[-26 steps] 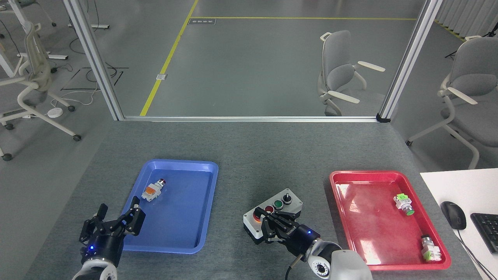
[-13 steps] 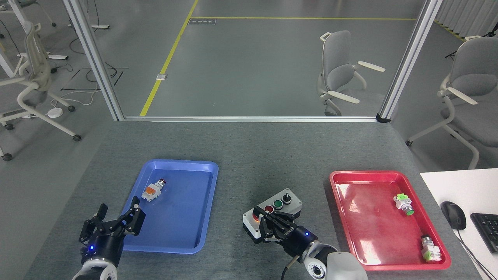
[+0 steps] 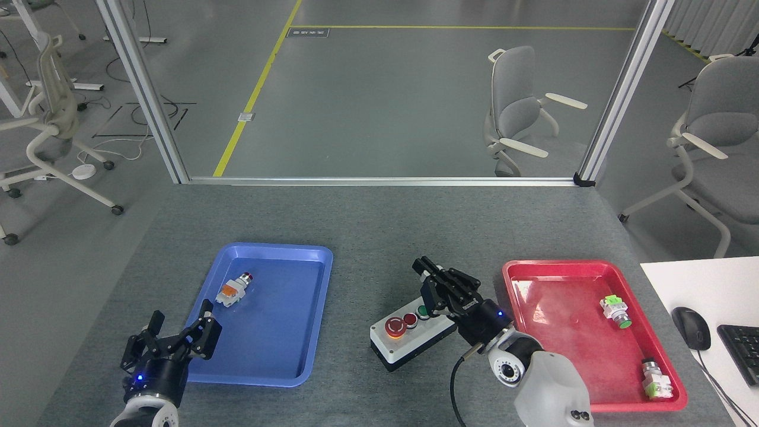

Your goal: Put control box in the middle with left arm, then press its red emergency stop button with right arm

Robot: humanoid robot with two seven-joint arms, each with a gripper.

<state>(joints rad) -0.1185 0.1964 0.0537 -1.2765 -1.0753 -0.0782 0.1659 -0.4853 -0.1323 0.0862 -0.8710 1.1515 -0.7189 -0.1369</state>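
Note:
The control box (image 3: 405, 344), light grey on top with a black base, lies on the bare grey tabletop between the two trays. Its red emergency stop button (image 3: 394, 326), with a yellow ring round its base, shows in full at the box's left end. A small red button (image 3: 410, 320) and a green button (image 3: 423, 311) follow to its right, and the black knob is hidden behind my right arm. My right gripper (image 3: 422, 265) hangs shut and empty above the box's far right end. My left gripper (image 3: 181, 318) stands open and empty at the near left corner of the blue tray.
The blue tray (image 3: 308, 314) on the left holds a loose white-orange pushbutton (image 3: 233, 289). The red tray (image 3: 528, 332) on the right holds two green-tipped switches (image 3: 614, 311) (image 3: 654, 379). A white desk with a mouse (image 3: 689, 327) and a keyboard adjoins the table's right side.
My right gripper has lifted off the emergency stop button and swung up and to the right, so the button is now uncovered. The box and my left arm have not moved.

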